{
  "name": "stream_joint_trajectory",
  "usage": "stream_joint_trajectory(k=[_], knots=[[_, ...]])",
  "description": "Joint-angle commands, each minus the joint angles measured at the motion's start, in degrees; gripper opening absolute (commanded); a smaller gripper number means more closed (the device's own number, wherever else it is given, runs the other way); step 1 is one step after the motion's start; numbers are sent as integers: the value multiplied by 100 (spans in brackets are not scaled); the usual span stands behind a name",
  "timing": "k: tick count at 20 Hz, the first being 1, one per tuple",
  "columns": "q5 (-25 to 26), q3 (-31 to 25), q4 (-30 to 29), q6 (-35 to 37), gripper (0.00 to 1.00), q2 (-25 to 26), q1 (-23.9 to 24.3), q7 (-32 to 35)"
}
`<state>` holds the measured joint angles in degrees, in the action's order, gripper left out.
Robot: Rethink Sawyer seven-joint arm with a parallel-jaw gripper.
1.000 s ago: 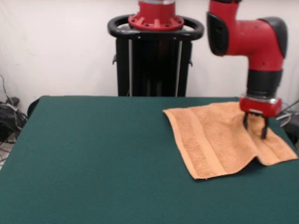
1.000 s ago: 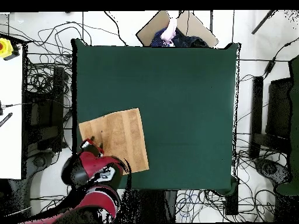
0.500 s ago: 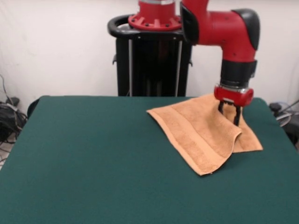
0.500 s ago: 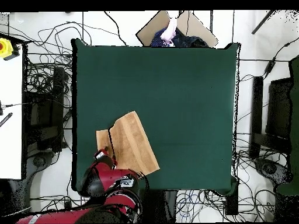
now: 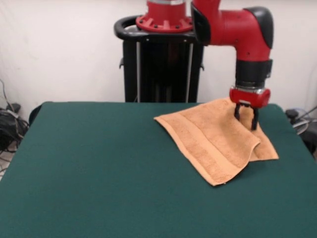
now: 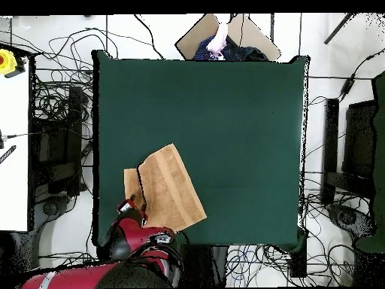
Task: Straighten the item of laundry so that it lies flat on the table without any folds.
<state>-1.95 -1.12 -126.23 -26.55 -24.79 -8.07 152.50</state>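
The peach towel, the item of laundry (image 5: 210,141), lies on the far right part of the green table (image 5: 109,168). Its right side is doubled over, and a lower layer (image 5: 267,151) pokes out from under the top layer. A woven band runs along its left edge. My gripper (image 5: 246,118) hangs just above the towel's far right part, its fingers apart and nothing gripped between them. From overhead the towel (image 6: 171,188) sits near the table's (image 6: 225,105) lower left corner, with a narrow flap (image 6: 132,183) beside it and the gripper (image 6: 136,205) at its lower left edge.
The black pedestal (image 5: 163,64) stands behind the table's far edge. In the overhead view pink and dark cloths and a cardboard box (image 6: 244,31) show beyond the top edge. Cables cover the floor all round, and a white bench (image 6: 15,143) stands on the left.
The gripper swept left in the front view, dragging the towel's right side over itself. In the last half second it rose slightly and the raised fold settled down.
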Motion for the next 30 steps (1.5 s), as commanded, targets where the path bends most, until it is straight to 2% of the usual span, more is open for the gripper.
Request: stream_joint_trajectory(k=[1, 6, 9, 12, 16, 22, 30], knots=[[-690, -1271, 218, -581, 100, 693, -126, 2074], [-1294, -1983, 590, -657, 100, 951, -199, 2411], [-1710, -2148, 714, -674, 100, 974, -344, 2490], [-1909, -2283, 798, -812, 100, 1060, -370, 2556], [-1926, -2494, 879, -1045, 100, 1188, -300, 2695], [-2122, -2715, 915, -833, 100, 1140, -276, 2569], [-2114, -3116, 1104, -1086, 100, 1303, -197, 2940]])
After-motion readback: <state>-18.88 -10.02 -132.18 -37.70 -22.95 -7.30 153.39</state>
